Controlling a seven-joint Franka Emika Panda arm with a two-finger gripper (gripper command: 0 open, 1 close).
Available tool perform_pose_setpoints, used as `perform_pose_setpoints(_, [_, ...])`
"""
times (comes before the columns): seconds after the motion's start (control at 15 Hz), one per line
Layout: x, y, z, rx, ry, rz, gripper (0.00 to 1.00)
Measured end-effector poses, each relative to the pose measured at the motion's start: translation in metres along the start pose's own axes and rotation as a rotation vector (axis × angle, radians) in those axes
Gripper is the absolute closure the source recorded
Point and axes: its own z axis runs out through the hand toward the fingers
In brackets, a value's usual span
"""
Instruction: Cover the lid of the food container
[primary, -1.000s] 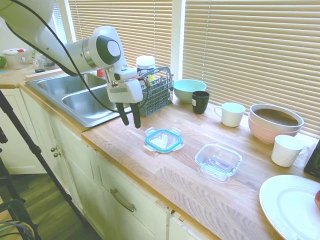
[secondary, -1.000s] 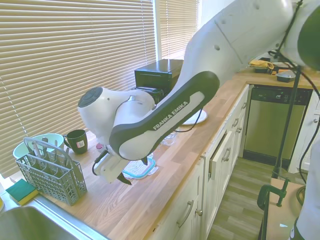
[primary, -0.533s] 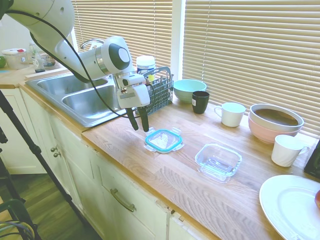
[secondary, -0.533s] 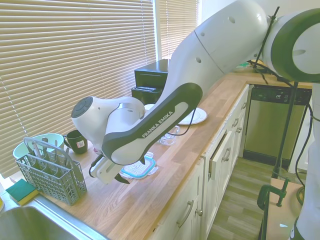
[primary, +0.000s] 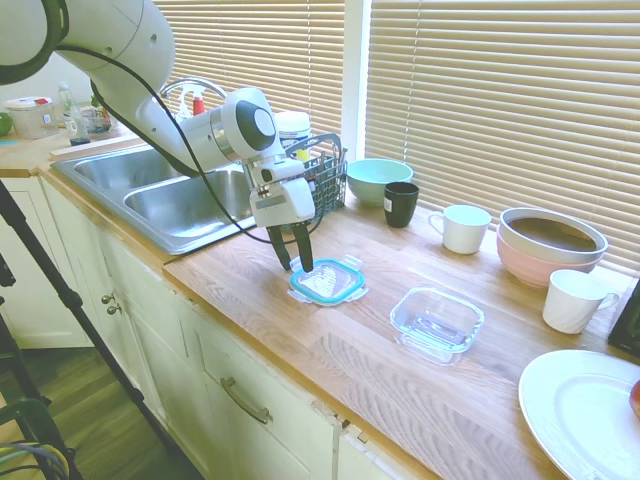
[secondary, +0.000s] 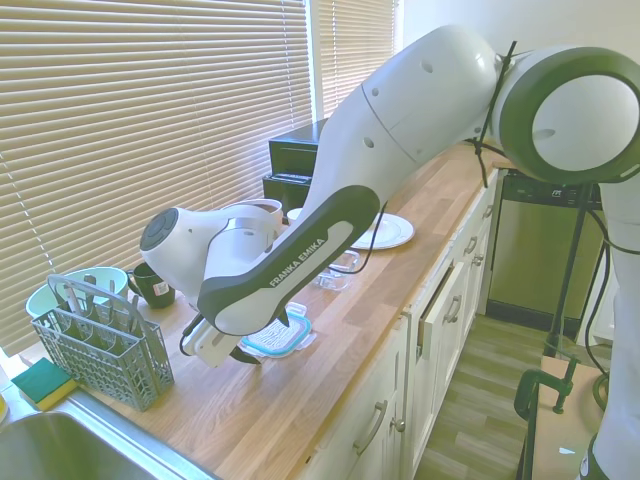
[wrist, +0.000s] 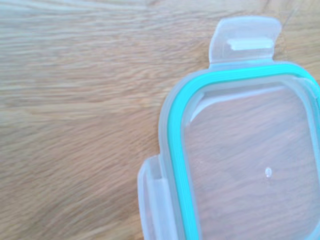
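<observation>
On the wooden counter (primary: 300, 330), the gripper (primary: 296, 264) hangs with fingers parted over the lid (primary: 327, 280), well apart from the food container (primary: 436, 322).

Wrist view, close range. The lid (wrist: 240, 165) lies flat on a wooden counter (wrist: 75, 110) and fills the right half of the frame, cut off by the right and bottom edges. Its clear centre panel shows the wood grain beneath, with 1 small pale mark near its middle. A teal rim (wrist: 175, 130) runs around the rounded corner. 2 clear snap tabs are visible: 1 at upper right (wrist: 243, 42), 1 at lower centre (wrist: 156, 202). Bare wood occupies the left half.
</observation>
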Motion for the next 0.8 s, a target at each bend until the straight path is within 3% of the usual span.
perform_pose_setpoints(0.53, [0.0062, -0.0069, 0.0028, -0.003, 0.038, -0.027, 0.00])
perform_pose_setpoints(0.6, [0.0074, -0.0069, 0.0033, -0.004, 0.038, -0.030, 1.00])
perform_pose_setpoints(0.8, [0.0100, -0.0065, 0.0051, -0.008, 0.038, -0.041, 1.00])
